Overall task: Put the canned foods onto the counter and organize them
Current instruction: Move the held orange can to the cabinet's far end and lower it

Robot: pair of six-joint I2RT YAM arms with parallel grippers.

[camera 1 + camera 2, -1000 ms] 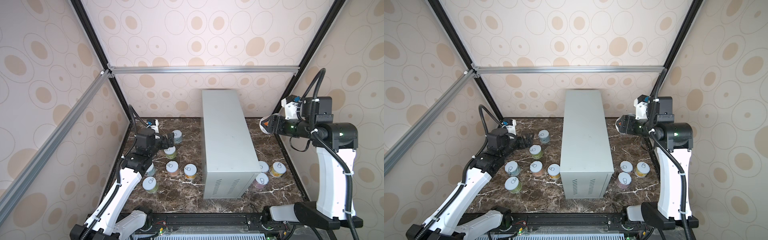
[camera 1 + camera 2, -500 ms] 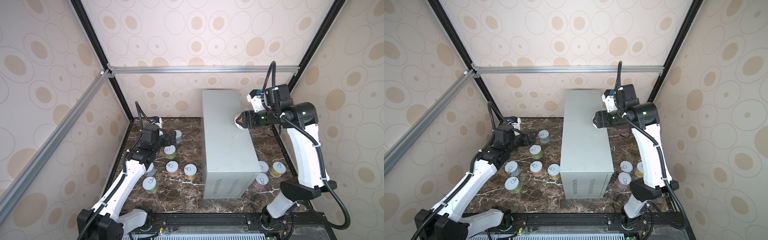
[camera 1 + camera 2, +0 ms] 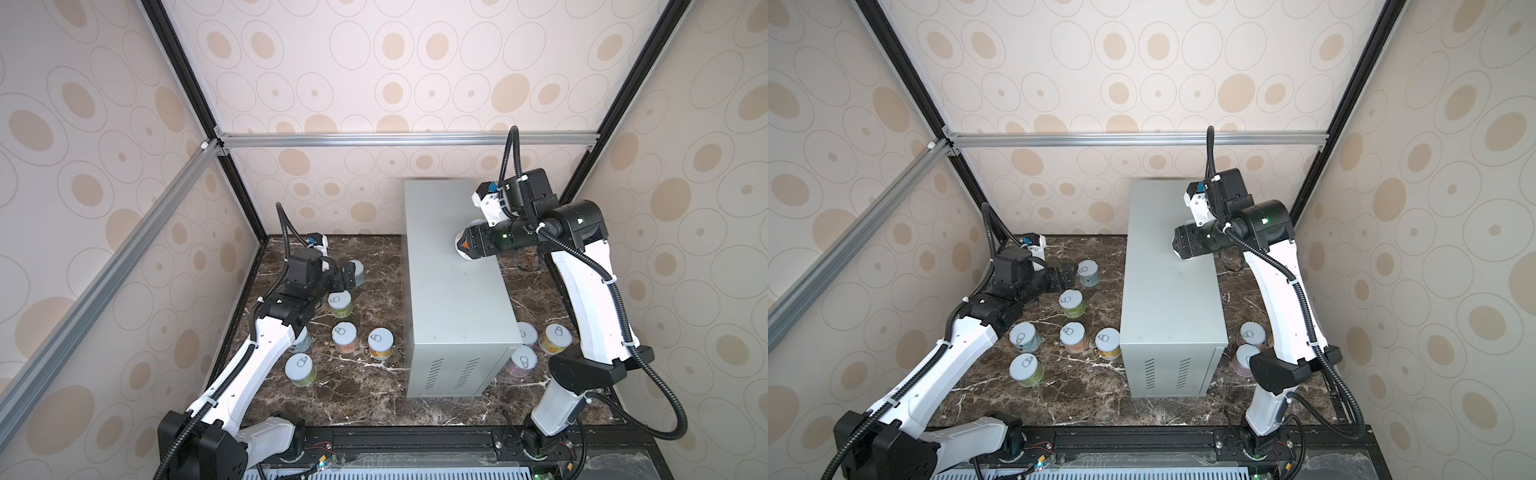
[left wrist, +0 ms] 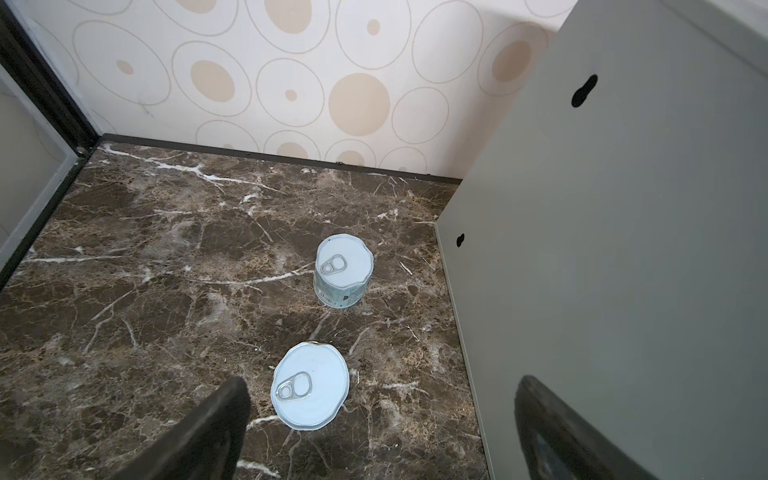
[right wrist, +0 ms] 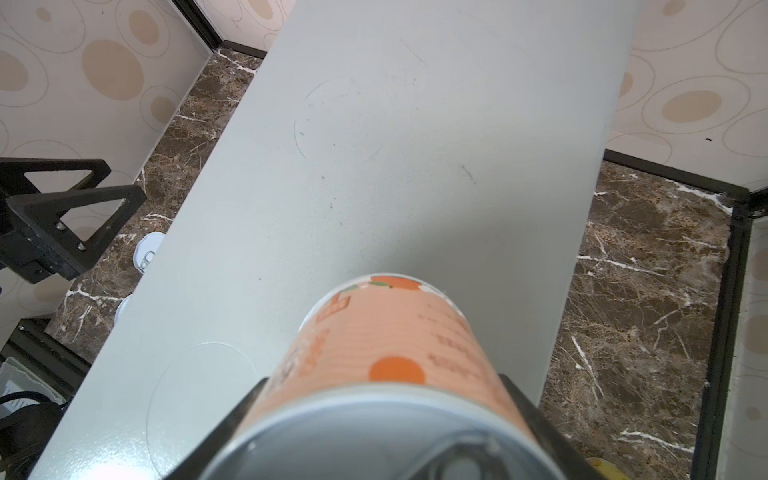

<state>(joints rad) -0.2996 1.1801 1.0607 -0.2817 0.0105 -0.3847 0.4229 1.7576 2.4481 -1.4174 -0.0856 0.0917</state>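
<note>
Since a second ago your right arm has swung in from beside the right wall and now reaches over the counter [image 3: 453, 299], while your left arm has stretched a little farther toward the back. The marble surface [image 3: 365, 399] carries everything. The counter stands on it lengthwise, with vent slots on its near end face and a top that is bare apart from faint ring marks seen in the right wrist view.

Your right gripper [image 3: 466, 246] hangs over the far right part of that top. Its jaws are clamped on the sides of the orange can [image 5: 395, 332], whose lid faces the wrist camera and whose other end points toward the counter top. You cannot tell from these views whether the can touches the top.

Your left gripper [image 3: 348, 277] hovers to the left of the counter, jaws spread wide with nothing between them. In both top views its tips are just beside the pale blue can [image 3: 357, 270], which stands upright on the marble near the back. In the left wrist view a second can [image 4: 309, 384] appears between the two dark fingers [image 4: 208, 432], touched by neither.

Four more cans [image 3: 345, 336] stand lids up on the marble left of the counter, one partly under your left arm. Three cans [image 3: 555, 337] stand to its right near the front, one partly hidden by the counter's corner
</note>
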